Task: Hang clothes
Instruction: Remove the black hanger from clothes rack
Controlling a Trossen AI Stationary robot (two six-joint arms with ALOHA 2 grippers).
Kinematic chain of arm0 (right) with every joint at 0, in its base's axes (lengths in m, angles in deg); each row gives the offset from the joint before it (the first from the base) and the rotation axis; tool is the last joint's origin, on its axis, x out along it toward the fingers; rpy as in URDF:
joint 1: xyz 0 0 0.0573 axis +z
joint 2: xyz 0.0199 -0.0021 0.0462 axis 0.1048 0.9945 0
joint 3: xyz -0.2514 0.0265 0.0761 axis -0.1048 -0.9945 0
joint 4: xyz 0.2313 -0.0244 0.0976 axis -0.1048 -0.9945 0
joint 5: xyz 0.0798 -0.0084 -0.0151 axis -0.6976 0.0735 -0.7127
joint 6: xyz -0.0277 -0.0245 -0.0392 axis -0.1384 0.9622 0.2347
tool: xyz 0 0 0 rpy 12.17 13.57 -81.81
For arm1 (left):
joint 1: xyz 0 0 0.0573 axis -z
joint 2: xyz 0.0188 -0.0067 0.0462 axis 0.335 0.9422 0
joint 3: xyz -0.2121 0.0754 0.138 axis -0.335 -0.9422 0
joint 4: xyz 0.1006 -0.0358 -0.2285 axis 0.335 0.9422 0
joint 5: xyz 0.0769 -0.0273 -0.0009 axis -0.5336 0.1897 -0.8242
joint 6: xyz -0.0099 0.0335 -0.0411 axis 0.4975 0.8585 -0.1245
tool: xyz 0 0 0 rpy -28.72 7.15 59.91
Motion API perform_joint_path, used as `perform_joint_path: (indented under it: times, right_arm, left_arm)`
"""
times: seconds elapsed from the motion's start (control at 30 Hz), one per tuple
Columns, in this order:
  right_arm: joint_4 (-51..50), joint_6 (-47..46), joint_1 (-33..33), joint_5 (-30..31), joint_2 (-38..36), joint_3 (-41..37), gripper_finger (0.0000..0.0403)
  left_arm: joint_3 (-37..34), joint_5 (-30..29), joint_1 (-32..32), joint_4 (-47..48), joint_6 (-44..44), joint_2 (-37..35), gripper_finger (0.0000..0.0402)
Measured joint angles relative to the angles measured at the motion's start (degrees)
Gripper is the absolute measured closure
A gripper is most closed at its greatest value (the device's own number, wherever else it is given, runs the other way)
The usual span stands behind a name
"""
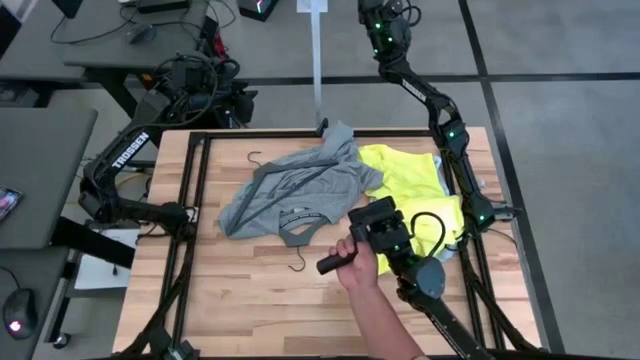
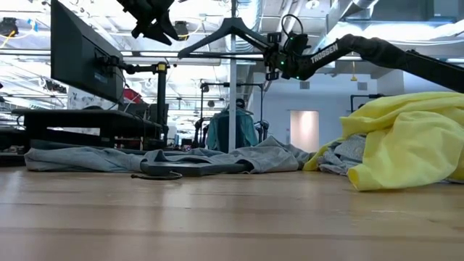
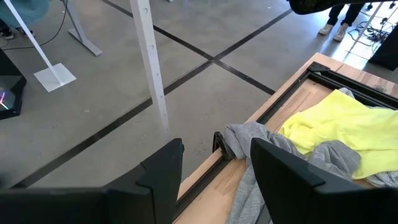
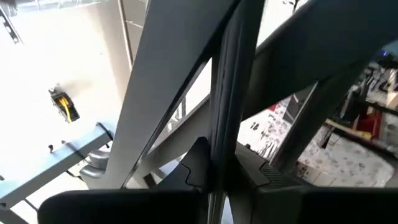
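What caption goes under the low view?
Right gripper holds a black hanger above grey T-shirt and yellow T-shirt.

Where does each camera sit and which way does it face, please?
High view: above the table, straight down; both arms and a person's hand show.
Low view: at table-top height, level into the room; the right end effector holds a hanger high.
Left wrist view: on the left arm, facing floor and table edge; its open left end effector shows.
Right wrist view: on the right arm, along the hanger its end effector clamps.
Shared: high, low and left wrist views show the grey T-shirt and yellow T-shirt.
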State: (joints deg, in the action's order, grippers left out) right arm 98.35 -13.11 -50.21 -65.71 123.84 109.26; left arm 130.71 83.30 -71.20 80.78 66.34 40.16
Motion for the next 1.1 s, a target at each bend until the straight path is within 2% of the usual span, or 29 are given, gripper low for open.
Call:
perform_joint_path:
  times: [0.27,0.53,0.7,1.1]
  right_arm:
    - [-1.40,-2.20,0.26,-0.29,0.00,0.00,0.0388]
    - [-6.99,-5.86,0.80,-0.38,-0.10,0.05,0.0388]
    - [-5.90,-4.50,0.87,-1.18,-0.11,0.07,0.0388]
    - [-2.64,-1.02,0.59,-8.81,-0.36,-0.07,0.0388]
  left_arm:
    - [0.00,0.00,0.01,-0.01,0.01,0.00,0.0228]
    - [0.00,0.00,0.00,0.02,0.02,0.00,0.0228]
    - [0.00,0.00,-0.01,0.02,1.07,0.00,0.0228]
    - [0.00,0.00,0.01,-0.02,1.57,0.00,0.0228]
